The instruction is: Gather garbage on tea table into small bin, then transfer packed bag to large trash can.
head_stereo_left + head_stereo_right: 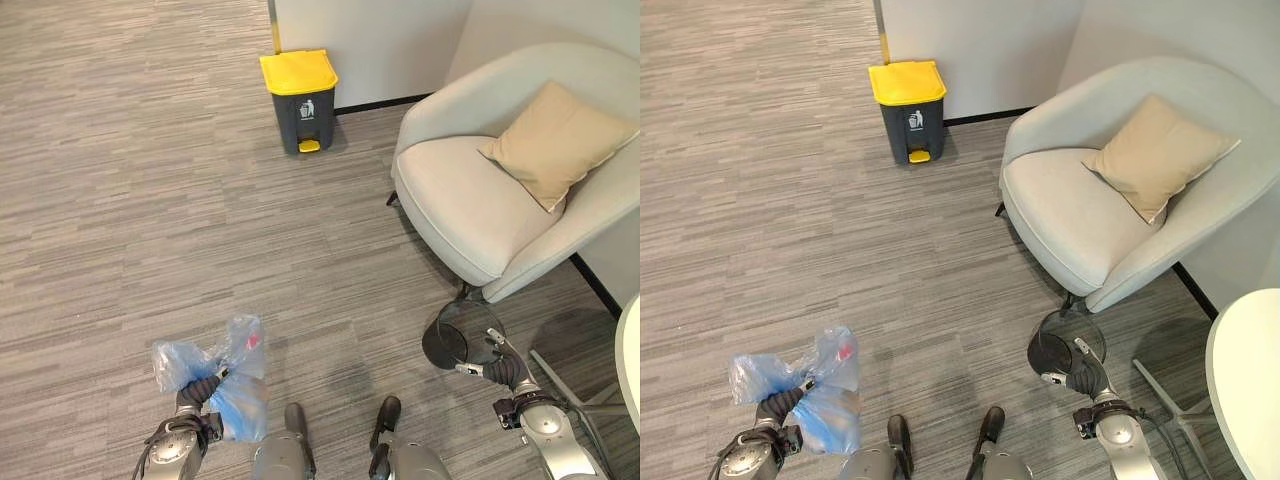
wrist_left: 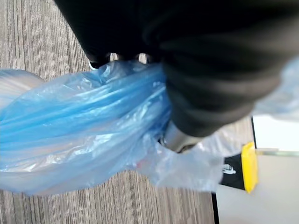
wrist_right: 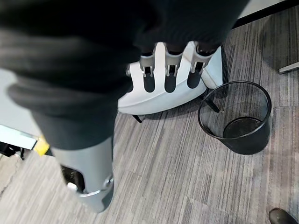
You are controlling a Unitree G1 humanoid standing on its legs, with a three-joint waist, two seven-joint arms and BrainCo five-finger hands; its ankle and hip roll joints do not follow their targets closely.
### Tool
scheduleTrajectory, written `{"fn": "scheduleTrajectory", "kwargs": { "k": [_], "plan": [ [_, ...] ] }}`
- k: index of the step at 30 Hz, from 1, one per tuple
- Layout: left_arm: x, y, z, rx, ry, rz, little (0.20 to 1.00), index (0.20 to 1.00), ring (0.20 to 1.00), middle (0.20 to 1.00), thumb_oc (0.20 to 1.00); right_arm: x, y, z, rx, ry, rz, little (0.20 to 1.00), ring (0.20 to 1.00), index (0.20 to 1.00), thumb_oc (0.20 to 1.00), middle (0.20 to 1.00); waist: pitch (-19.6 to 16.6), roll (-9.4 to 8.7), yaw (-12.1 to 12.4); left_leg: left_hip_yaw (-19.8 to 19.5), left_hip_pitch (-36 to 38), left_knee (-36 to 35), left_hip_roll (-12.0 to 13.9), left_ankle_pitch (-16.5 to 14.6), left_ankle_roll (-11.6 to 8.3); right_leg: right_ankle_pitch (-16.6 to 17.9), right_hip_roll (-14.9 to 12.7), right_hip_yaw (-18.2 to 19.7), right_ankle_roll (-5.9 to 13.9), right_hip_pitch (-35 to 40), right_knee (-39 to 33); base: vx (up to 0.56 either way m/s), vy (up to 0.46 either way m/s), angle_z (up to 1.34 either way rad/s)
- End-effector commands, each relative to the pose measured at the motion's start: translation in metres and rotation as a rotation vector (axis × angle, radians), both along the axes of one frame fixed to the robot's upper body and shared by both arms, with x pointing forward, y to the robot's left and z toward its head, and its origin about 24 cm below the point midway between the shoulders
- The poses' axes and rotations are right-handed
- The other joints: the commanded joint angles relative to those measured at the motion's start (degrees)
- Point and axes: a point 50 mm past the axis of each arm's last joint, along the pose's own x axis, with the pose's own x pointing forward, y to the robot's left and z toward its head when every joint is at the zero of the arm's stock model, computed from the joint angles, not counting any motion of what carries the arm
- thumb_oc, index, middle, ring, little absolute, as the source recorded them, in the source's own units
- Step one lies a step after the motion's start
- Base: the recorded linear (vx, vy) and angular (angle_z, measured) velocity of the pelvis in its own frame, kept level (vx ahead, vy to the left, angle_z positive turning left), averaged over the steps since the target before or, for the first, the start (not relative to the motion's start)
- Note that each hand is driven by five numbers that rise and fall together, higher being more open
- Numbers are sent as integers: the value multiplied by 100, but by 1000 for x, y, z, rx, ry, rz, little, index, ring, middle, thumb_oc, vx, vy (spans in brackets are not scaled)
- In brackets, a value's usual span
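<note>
One grey carpet floor [image 1: 150,200], yellow-lid trash can [image 1: 300,98] far | left hand [image 1: 195,392] clutches blue bag [image 1: 215,375] near-left | right hand [image 3: 170,77] fingers straight, empty, by black bin [image 3: 238,119]

The left robot hand [image 1: 200,388] is gripping the blue bag [image 1: 236,392], its fingers partly hidden by plastic, while the white bench [image 1: 1246,380] is cut off at the edge and the bag's contents cannot be made out.
</note>
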Motion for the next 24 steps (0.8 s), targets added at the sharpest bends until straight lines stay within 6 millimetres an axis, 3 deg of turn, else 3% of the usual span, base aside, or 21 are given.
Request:
{"fn": "scheduleTrajectory", "kwargs": {
  "k": [1,5,6,12,13,18,20,22,24],
  "plan": [
    [15,14,25,71,-126,-5,200,200,200,200,200,14,3,11,20,-77,1,1000,1000,1000,1000,1000,-139,41,76,-264,-85,330,-1,-448,-103,-1051,-13,162,355,455,461,44,197,-18],
    [21,17,32,97,-150,-10,200,200,200,200,200,22,16,13,53,-105,20,1000,1000,1000,1000,1000,-19,14,162,-370,-57,308,-235,-647,125,-1113,-302,413,480,110,1240,113,273,-11],
    [30,13,36,97,-177,-22,200,200,200,200,200,25,20,18,66,-131,26,1000,1000,1000,1000,1000,100,42,50,-488,-9,245,-383,-576,248,-1000,-103,965,410,-344,1676,53,133,11],
    [34,8,36,80,-185,-36,200,200,200,200,200,30,19,23,57,-153,36,1000,1000,1000,1000,1000,172,117,-2,-658,183,174,-547,-728,341,-906,109,1190,356,-673,1545,158,58,15],
    [36,5,35,73,-185,-39,200,200,200,200,200,32,18,26,47,-163,40,1000,1000,1000,1000,1000,226,149,-70,-837,361,146,-617,-863,353,-738,193,1337,392,-1026,1434,284,-9,21],
    [38,1,33,68,-183,-42,200,200,200,200,200,32,18,28,42,-168,43,1000,1000,1000,1000,1000,262,200,-184,-1049,739,91,-674,-1098,273,-464,163,1265,472,-1439,1137,317,-77,36],
    [40,-1,34,73,-184,-63,200,200,200,200,200,26,15,26,37,-155,40,1000,1000,1000,1000,1000,225,198,-292,-1255,1036,48,-675,-1274,142,-404,103,1243,529,-1535,1052,355,-177,40],
    [40,-3,35,75,-185,-79,200,200,200,200,200,24,14,24,42,-149,34,1000,1000,1000,1000,1000,172,182,-331,-1299,1089,102,-675,-1351,74,-386,100,1274,483,-1466,1056,304,-180,72],
    [38,-4,33,69,-179,-87,200,200,200,200,200,19,10,21,34,-135,24,1000,1000,1000,1000,1000,58,200,-428,-1279,1134,298,-510,-1381,-89,-450,82,1198,398,-1358,1179,402,-298,91]
  ]
}}
